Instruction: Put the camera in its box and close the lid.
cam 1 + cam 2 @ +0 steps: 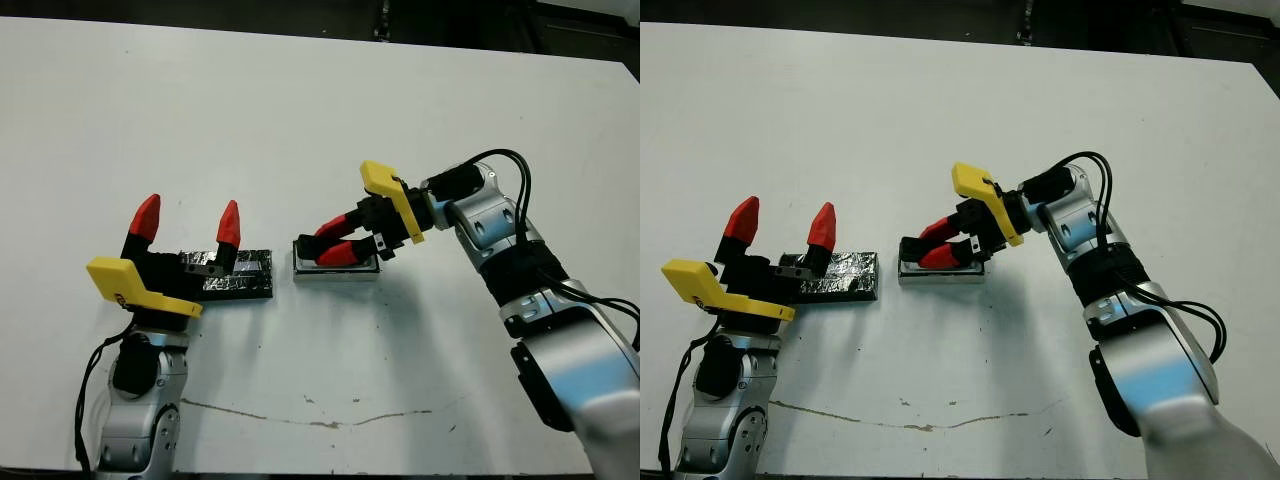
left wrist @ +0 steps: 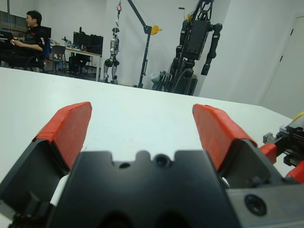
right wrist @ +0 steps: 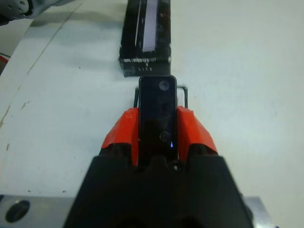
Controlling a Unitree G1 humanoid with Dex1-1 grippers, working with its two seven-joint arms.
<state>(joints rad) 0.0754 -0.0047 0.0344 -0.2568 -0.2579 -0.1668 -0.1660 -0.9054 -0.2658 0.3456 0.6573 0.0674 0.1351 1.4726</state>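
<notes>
Basically mid-insert: right gripper (image 3: 157, 124) pinched the camera (image 3: 157, 111) over the box (image 1: 336, 268) at mid-desk, not yet released. Lid (image 1: 240, 274) lay just beside the box, toward the desk's left edge, still off. Left gripper (image 1: 187, 220) hung above it, fingers spread, empty. Box interior was hidden by the fingers, so seating unclear.

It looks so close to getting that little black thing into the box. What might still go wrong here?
The right gripper pinches the camera just over the box, and the tray is barely wider than the camera. A slightly crooked release might leave it propped on the rim. The box sits loose on the table, so a push could slide it. The lid lies right beside the open left gripper, which might knock it away.
</notes>
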